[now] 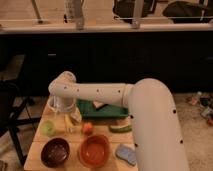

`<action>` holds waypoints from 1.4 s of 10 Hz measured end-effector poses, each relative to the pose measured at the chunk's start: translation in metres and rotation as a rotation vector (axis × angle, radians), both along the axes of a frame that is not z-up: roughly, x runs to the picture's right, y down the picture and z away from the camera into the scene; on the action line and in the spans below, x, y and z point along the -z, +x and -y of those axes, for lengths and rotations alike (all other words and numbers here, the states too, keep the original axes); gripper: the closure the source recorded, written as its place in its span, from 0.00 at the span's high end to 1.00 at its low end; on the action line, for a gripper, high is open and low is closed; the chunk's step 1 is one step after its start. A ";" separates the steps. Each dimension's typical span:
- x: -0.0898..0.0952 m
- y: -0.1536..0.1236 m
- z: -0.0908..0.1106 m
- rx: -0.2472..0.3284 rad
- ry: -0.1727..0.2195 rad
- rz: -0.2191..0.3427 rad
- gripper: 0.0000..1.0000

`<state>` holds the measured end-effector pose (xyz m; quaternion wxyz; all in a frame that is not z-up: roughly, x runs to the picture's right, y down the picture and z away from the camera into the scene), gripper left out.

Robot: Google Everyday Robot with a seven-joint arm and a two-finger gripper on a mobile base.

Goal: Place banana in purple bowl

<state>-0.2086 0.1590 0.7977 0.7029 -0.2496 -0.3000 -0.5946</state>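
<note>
Gripper (71,118) is seen low over the table's (35,149) left half, claw spread, nothing pinched. Banana (68,125) is lying on the table directly beneath the claw, near the left edge; whether it is touched cannot be told. Purple bowl (55,151) is set at the front left corner, empty, just in front of the banana. Orange bowl (95,150) is noted beside it.

Judged: approach nearly complete; grasp not yet made. Closing, lifting, carrying forward and release into the bowl remain.

Orange bowl (94,150) w/ blue sponge (126,153) beside it, green tray (102,111) behind.
</note>
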 end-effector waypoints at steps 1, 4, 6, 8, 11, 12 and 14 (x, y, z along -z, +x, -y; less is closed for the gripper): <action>0.000 0.000 0.000 -0.003 0.001 0.001 0.80; -0.006 0.000 -0.001 -0.016 0.002 0.017 0.80; -0.013 0.000 0.000 -0.035 0.000 0.023 0.80; -0.021 -0.001 0.002 -0.050 -0.003 0.029 0.80; -0.034 -0.010 0.001 -0.061 -0.018 0.045 0.80; -0.037 -0.014 -0.001 -0.061 -0.024 0.050 0.80; -0.043 -0.025 -0.008 -0.060 -0.046 0.067 0.80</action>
